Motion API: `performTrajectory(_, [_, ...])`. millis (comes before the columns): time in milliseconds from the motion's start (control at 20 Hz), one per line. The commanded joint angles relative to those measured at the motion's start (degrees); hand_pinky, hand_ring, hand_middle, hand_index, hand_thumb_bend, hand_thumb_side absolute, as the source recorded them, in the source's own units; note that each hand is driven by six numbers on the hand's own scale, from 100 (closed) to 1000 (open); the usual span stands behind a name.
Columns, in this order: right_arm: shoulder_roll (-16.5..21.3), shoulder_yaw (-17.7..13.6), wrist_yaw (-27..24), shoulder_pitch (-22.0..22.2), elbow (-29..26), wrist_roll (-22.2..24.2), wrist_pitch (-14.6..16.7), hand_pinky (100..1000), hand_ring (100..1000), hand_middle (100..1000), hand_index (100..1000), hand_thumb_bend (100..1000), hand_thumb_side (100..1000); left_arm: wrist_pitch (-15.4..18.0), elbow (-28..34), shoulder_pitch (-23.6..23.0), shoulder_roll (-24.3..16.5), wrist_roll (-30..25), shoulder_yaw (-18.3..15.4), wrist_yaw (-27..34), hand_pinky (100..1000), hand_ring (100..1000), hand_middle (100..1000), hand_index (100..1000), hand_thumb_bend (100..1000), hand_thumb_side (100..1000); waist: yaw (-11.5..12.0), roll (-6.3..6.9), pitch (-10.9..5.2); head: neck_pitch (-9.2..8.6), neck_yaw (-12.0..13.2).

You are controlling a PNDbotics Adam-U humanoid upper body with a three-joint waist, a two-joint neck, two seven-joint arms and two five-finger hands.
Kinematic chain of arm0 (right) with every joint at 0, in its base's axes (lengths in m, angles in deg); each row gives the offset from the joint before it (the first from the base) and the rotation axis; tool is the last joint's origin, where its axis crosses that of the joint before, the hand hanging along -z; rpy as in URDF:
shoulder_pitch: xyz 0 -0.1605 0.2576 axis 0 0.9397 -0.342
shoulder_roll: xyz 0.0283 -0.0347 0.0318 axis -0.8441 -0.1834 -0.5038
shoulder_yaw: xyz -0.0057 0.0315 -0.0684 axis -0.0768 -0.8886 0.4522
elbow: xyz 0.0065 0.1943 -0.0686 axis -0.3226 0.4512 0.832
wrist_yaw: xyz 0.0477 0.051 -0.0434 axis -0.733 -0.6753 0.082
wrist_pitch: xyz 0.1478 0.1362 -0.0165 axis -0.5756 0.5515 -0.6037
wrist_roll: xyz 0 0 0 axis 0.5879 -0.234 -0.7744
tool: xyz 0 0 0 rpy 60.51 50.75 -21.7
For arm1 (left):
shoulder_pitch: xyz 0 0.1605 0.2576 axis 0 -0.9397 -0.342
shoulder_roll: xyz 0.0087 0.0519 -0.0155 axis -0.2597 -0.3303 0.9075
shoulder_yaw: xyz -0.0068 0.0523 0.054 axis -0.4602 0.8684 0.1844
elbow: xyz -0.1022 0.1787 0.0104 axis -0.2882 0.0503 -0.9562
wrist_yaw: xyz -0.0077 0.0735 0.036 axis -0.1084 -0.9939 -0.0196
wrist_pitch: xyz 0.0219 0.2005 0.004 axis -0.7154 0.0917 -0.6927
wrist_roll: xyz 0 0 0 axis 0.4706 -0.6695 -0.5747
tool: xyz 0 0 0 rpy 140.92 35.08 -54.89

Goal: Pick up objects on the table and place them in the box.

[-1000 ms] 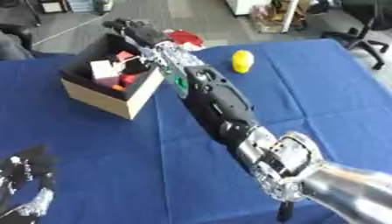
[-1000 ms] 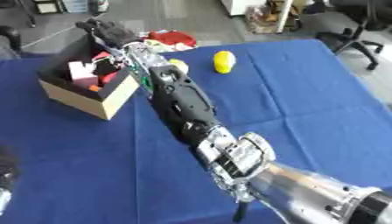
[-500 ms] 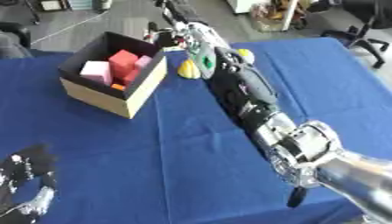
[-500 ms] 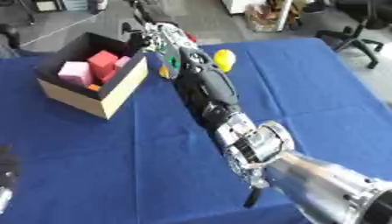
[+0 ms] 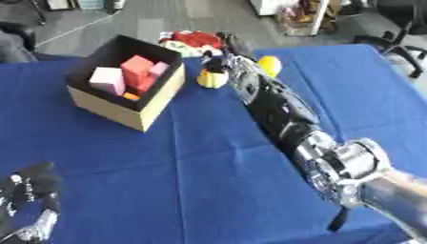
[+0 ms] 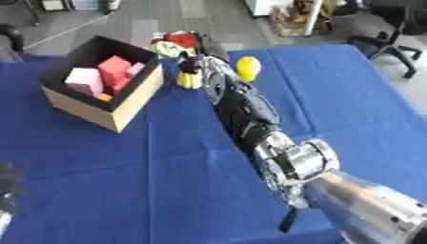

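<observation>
Right arm stretched to the far edge, beside the yellow pieces

Now, your blue-clothed surface (image 5: 167, 157) fills nearly the whole view. Your right arm (image 5: 279, 114) runs across it from the lower right up toward the far edge, black along its length with a silver joint near you. The open cardboard box (image 5: 125, 112) stands at the far left of the surface, with pink and red blocks (image 5: 125, 76) inside it (an orange bit shows low among them). Your right hand (image 6: 193, 56) is at the far edge, just beside a yellow and white object (image 5: 212, 76); I cannot tell whether its fingers are curled or straight, or whether it touches that object. A second yellow object (image 6: 247, 67) lies just right of the arm. A red and pale heap (image 5: 190, 42) sits beyond the hand. Your left hand (image 5: 29, 200) hovers at the lower left corner, fingers relaxed, holding nothing.
</observation>
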Motion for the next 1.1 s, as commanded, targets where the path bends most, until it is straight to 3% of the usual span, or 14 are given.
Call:
performTrajectory(50, [1.5, 0.8, -0.8, -1.1, 0.8, 1.3, 0.6, 919, 821, 880, 978, 100, 520, 0.1, 1.5, 0.9, -0.7, 0.2, -0.3, 0.2, 734, 649, 661, 865, 100, 176, 0.4, 0.13, 0.4, -1.21, -0.7])
performTrajectory(350, [0.8, 1.4, 2.5, -0.6, 1.6, 4.5, -0.2, 908, 824, 855, 957, 100, 493, 0.0, 1.6, 1.3, -0.7, 0.2, -0.3, 0.3, 734, 649, 661, 865, 100, 177, 1.2, 0.46, 1.29, -1.48, -1.2])
performTrajectory(550, [0.7, 2.3, 7.2, -0.3, 2.5, 10.8, 0.2, 887, 798, 784, 896, 100, 296, 0.0, 1.6, 1.3, -0.7, 0.1, -0.3, 0.3, 734, 648, 661, 865, 100, 178, 1.1, 0.46, 1.29, -1.35, -1.2])
performTrajectory(600, [0.8, 2.4, 9.1, -0.3, 2.4, 11.8, 0.3, 867, 764, 690, 827, 100, 100, 0.0, 1.6, 1.3, -0.7, 0.1, -0.3, 0.3, 734, 648, 661, 865, 100, 178, 1.1, 0.45, 1.25, -1.35, -1.2])
performTrajectory(700, [0.9, 2.3, 13.4, -0.4, 1.5, 12.3, 0.1, 837, 715, 577, 724, 117, 100, 0.0, 1.6, 1.3, -0.7, 0.1, -0.3, 0.3, 734, 648, 661, 865, 100, 179, 1.0, 0.43, 1.16, -1.4, -1.2])
performTrajectory(750, [0.9, 2.1, 15.4, -0.3, 0.9, 11.9, -0.1, 834, 709, 566, 714, 120, 100, 0.0, 1.6, 1.3, -0.7, 0.1, -0.3, 0.3, 734, 648, 661, 865, 100, 179, 0.9, 0.44, 1.12, -1.43, -1.2])
performTrajectory(800, [1.0, 1.8, 17.2, -0.4, 0.2, 10.8, -0.4, 802, 649, 466, 606, 125, 100, 0.0, 1.6, 1.3, -0.7, 0.1, -0.3, 0.3, 734, 648, 661, 864, 100, 179, 0.9, 0.45, 1.05, -1.44, -1.2])
performTrajectory(850, [0.9, 1.4, 18.8, -0.3, -0.7, 9.0, -0.8, 798, 641, 456, 593, 124, 100, 0.0, 1.6, 1.3, -0.7, 0.1, -0.3, 0.3, 734, 648, 660, 864, 100, 179, 0.8, 0.46, 1.0, -1.45, -1.2])
performTrajectory(900, [1.0, 1.0, 20.1, -0.4, -1.9, 6.4, -1.4, 772, 590, 374, 510, 111, 100, 0.0, 1.6, 1.2, -0.6, 0.2, -0.4, 0.3, 734, 648, 660, 864, 100, 178, 0.7, 0.5, 0.87, -1.44, -1.2])
performTrajectory(1100, [0.9, -0.8, 21.0, -0.7, -7.8, -6.8, -3.6, 741, 524, 290, 441, 100, 100, 0.0, 1.5, 1.0, -0.6, 0.3, -0.5, 0.2, 735, 648, 660, 864, 100, 179, 0.4, 0.46, 0.47, -1.28, -1.1])
